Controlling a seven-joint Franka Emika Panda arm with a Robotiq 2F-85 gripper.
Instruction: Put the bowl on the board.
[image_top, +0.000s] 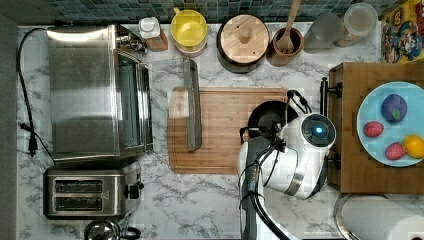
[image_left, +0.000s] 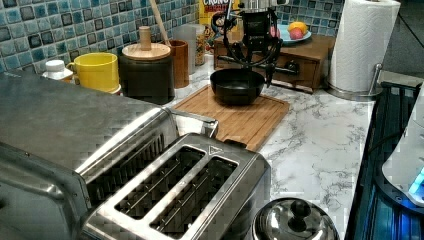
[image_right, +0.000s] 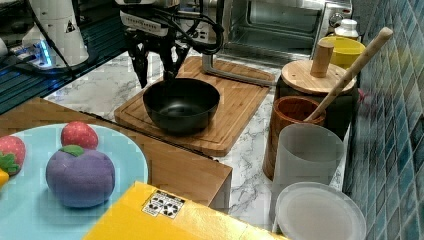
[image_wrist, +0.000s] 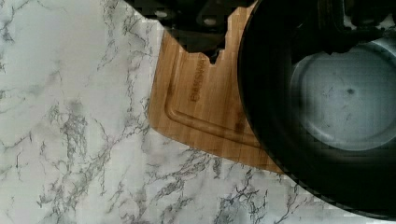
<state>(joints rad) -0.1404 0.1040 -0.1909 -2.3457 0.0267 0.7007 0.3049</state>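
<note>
The round black bowl (image_top: 265, 112) with a dull grey inside (image_wrist: 345, 98) sits upright on the light-brown wooden board (image_top: 225, 130), at the right end of it in the top view. In the right view the bowl (image_right: 181, 105) rests near the board's (image_right: 235, 110) near corner. My gripper (image_right: 156, 75) hangs just above the bowl's rim, open. One finger (image_wrist: 210, 44) is outside the rim and the other is over the bowl's inside. The left view has the gripper (image_left: 252, 65) over the bowl (image_left: 237, 85) on the board (image_left: 240, 122).
The toaster oven's open door (image_top: 192, 110) lies over the board's left end in the top view. Behind the board stand a wood-lidded pot (image_top: 243, 42), a yellow cup (image_top: 189, 30) and a utensil holder (image_top: 286, 46). A dark wooden box (image_top: 350, 130) with a fruit plate borders the board's right.
</note>
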